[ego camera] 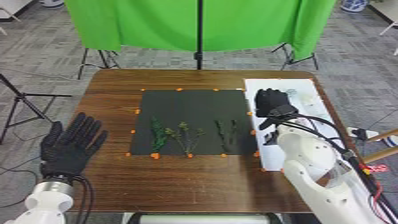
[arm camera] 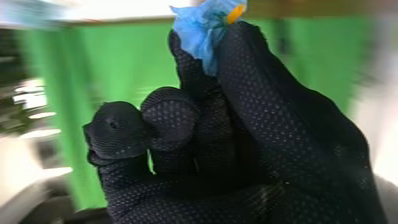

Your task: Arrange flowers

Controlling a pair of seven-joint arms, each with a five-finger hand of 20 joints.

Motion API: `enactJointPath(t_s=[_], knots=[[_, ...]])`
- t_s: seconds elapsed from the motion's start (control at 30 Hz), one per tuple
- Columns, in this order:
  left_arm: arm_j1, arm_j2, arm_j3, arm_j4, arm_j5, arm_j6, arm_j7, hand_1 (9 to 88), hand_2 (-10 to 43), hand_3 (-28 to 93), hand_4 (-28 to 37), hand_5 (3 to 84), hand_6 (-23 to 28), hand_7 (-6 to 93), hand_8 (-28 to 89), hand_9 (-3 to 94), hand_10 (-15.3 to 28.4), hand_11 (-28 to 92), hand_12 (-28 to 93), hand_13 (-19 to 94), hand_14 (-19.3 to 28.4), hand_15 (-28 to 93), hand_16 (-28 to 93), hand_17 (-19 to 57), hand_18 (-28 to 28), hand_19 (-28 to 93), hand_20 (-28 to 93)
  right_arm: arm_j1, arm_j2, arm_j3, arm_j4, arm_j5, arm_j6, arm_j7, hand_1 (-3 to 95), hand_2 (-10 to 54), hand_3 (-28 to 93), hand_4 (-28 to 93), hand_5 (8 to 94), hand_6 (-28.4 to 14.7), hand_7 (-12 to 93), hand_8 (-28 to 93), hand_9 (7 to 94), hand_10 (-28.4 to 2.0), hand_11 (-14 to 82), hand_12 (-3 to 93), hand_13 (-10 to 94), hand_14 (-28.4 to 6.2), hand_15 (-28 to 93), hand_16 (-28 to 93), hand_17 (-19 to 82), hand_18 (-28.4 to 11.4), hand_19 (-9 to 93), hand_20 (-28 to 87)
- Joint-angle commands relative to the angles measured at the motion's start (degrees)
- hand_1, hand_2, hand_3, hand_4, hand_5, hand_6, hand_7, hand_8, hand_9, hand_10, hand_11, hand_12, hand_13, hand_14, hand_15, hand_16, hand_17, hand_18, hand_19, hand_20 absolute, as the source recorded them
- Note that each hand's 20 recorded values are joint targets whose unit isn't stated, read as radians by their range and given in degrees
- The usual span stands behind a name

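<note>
Pale-blue crumpled-petal flower [arm camera: 197, 30] w/ yellow-orange centre is pinched btwn thumb & finger of black-gloved R hand [ego camera: 273, 102], lower part tucked btwn them, partly hidden. R hand is over white rectangular sheet [ego camera: 270, 159]; white jointed R arm [ego camera: 306, 155] blocks part of it. On adj. black rectangular mat [ego camera: 191, 105] w/ orange tape bits round edge: feathery green sprig [ego camera: 158, 135], branching budded sprigs [ego camera: 185, 141], thin dark-green stems [ego camera: 223, 135]. Black-gloved L hand [ego camera: 67, 152]: fingers straight, spread wide, nr brown wooden table's [ego camera: 142, 185] L edge. Bright-green cloth [ego camera: 160, 25] hangs behind.
</note>
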Motion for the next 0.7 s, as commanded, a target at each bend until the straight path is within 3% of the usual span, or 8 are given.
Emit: enactJointPath(t_s=[0.03, 0.1, 0.17, 0.3, 0.33, 0.47, 0.7], knots=[[-0.01, 0.34, -0.40, 0.72, -0.70, 1.79, 0.76, 27.4, 15.5, 71, -28.3, 46.1, 9.1, 11.8, -8, 39.2, 15.5, 16, 12, 30, 15.8, 35, -4, -4.6, 15.4, 33, 17, 13.66, -16.77, -11.47, 5.22, 5.93, -2.85, -10.90, 65.7, -9.5, 71, -28, 73.9, 0.0, 35, 16, 82.7, -9.8, 13.5, 48.3, 65, -12.3, 69, 55, 38, -22.9, 91, 49], [-0.11, 1.36, 0.78, 0.27, -1.30, 3.35, 3.58, 27.4, 15.5, 71, -28.3, 46.2, 9.1, 11.8, -8, 39.4, 15.8, 16, 12, 30, 15.8, 35, -4, -4.7, 15.4, 33, 17, 13.87, -19.00, -14.95, 8.18, 3.71, 0.50, -14.57, 65.3, -9.5, 72, -28, 73.3, 0.4, 36, 15, 82.5, -9.3, 13.7, 48.4, 65, -12.2, 69, 55, 38, -22.8, 91, 49], [-0.35, 1.75, 1.22, 0.28, -1.34, 2.94, 4.63, 27.6, 15.8, 71, -28.3, 47.0, 9.4, 12.2, -8, 40.5, 16.0, 17, 12, 31, 15.9, 36, -4, -4.7, 15.5, 33, 17, 14.15, -21.12, -17.30, 10.58, 1.10, 0.16, -16.89, 64.2, -9.5, 72, -28, 72.5, 1.2, 38, 15, 82.5, -8.6, 14.0, 48.1, 66, -12.1, 69, 54, 38, -22.9, 91, 49], [-1.03, 2.46, 1.78, 0.47, -1.35, 3.35, 4.35, 27.9, 16.1, 71, -28.3, 48.4, 10.0, 12.7, -9, 42.0, 16.9, 17, 12, 32, 17.1, 37, -4, -4.5, 15.6, 33, 17, 14.54, -23.72, -20.92, 13.82, -1.60, -0.48, -16.53, 63.6, -9.5, 72, -28, 71.5, 2.3, 40, 14, 82.3, -7.9, 14.4, 48.2, 66, -12.0, 70, 54, 39, -22.9, 91, 49], [-0.70, 2.78, 1.91, 0.15, -1.44, 3.76, 4.76, 28.0, 16.1, 71, -28.3, 48.7, 10.3, 12.6, -9, 42.2, 17.3, 18, 12, 32, 17.5, 37, -4, -4.6, 15.7, 33, 17, 14.31, -24.46, -21.43, 14.50, -3.32, -0.54, -16.75, 63.4, -9.5, 72, -28, 71.2, 2.6, 40, 14, 82.3, -7.6, 14.5, 48.3, 66, -12.0, 69, 54, 39, -22.9, 91, 49], [0.12, 3.30, 2.33, -0.48, -1.11, 2.23, 5.35, 28.3, 16.2, 71, -28.3, 49.5, 11.2, 11.5, -9, 43.1, 18.5, 18, 12, 32, 18.6, 39, -4, -4.8, 15.9, 33, 18, 14.37, -28.23, -21.15, 18.05, -7.39, -0.98, -16.53, 61.8, -9.5, 72, -28, 70.1, 4.3, 42, 14, 82.2, -6.5, 14.7, 48.2, 66, -11.8, 70, 53, 39, -22.8, 91, 49], [0.53, 4.37, 3.03, -0.78, -1.33, 1.52, 6.89, 28.2, 16.2, 71, -28.3, 50.1, 11.6, 10.9, -9, 44.0, 19.7, 18, 12, 33, 19.5, 40, -4, -4.8, 15.9, 33, 18, 14.72, -32.07, -22.03, 20.75, -7.71, -2.62, -13.76, 60.6, -9.5, 73, -28, 69.8, 4.5, 43, 13, 82.2, -6.6, 15.0, 48.7, 66, -11.6, 69, 53, 39, -23.0, 91, 48]])
